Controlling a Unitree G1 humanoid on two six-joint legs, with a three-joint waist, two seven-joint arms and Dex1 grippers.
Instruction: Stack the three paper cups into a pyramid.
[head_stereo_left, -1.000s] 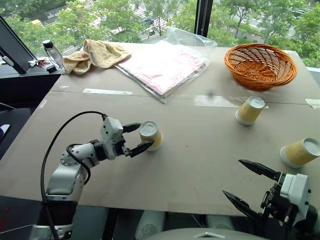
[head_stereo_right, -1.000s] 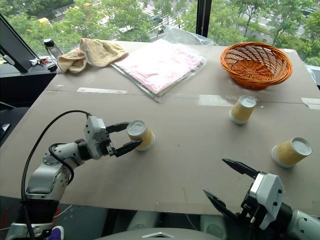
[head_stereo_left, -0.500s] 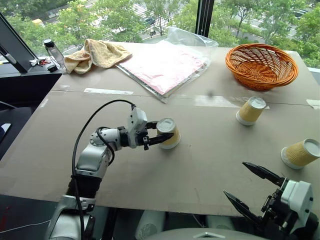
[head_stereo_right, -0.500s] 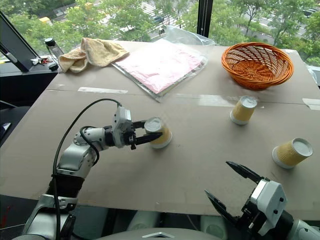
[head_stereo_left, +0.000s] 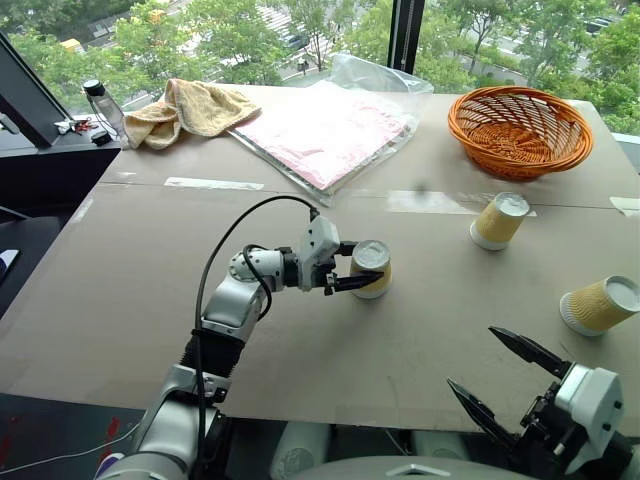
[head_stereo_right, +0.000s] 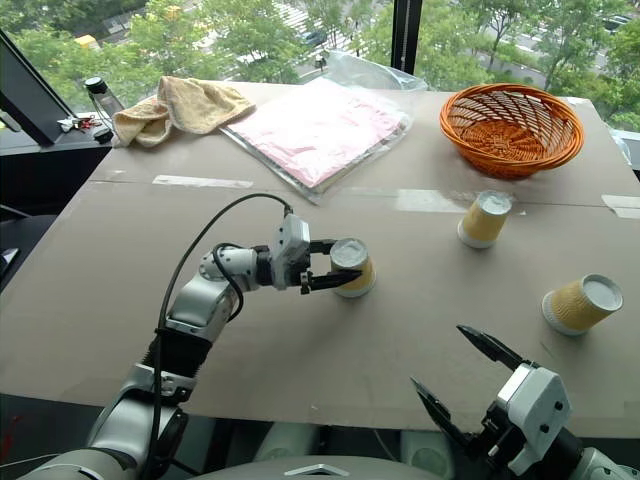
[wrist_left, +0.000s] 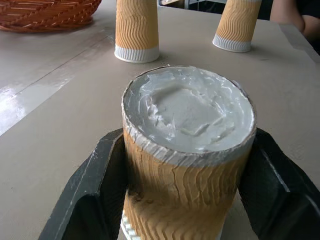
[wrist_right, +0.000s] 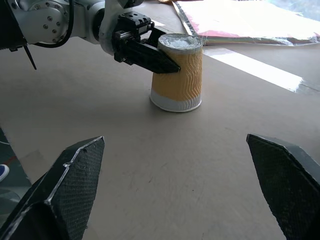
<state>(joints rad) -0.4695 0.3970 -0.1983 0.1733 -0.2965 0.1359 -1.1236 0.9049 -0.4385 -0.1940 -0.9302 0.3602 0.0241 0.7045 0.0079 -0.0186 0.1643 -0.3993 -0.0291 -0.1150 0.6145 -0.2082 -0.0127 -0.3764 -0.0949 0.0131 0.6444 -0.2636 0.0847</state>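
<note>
Sliding rightward across the bench (head_stereo_left: 120, 300) since a second ago, our left pincer (head_stereo_left: 362, 271) grasps one upturned paper cup (head_stereo_left: 371, 269), nearer the other two cups (head_stereo_left: 499, 221) (head_stereo_left: 600, 305); right pincer (head_stereo_left: 508, 380) gapes empty. No pyramid yet.

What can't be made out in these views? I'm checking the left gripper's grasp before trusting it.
- Contact of the left gripper with the held paper cup: head views are too small; in the left wrist view the fingers flank it, but the picture's edge cuts off the cup's rim.
- Bottle label: too small.
- Plastic bag contents: only pink sheets visible.
</note>
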